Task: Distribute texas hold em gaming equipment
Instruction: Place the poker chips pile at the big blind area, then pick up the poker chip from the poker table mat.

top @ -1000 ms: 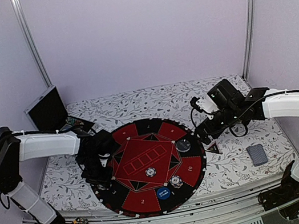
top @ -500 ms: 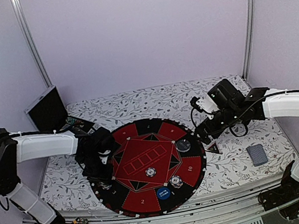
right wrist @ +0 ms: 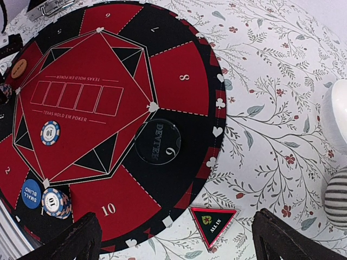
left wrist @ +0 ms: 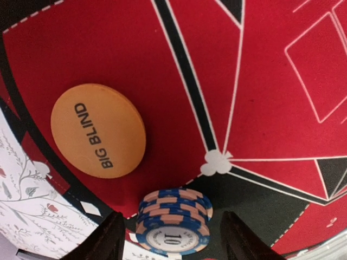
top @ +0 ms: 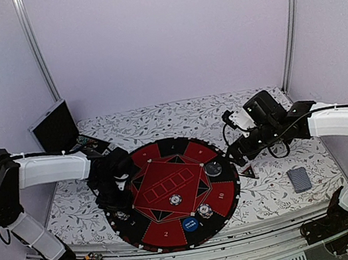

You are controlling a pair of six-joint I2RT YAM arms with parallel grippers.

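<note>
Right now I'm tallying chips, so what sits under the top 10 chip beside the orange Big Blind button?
Under that top chip more blue-and-cream chips are stacked; only their edges show, faces covered. They stand on the mat, whose patch beneath is hidden.

mat (right wrist: 179, 70): red-black | button (left wrist: 98, 130): orange (black lettering) | tablecloth (right wrist: 271, 108): white floral
</note>
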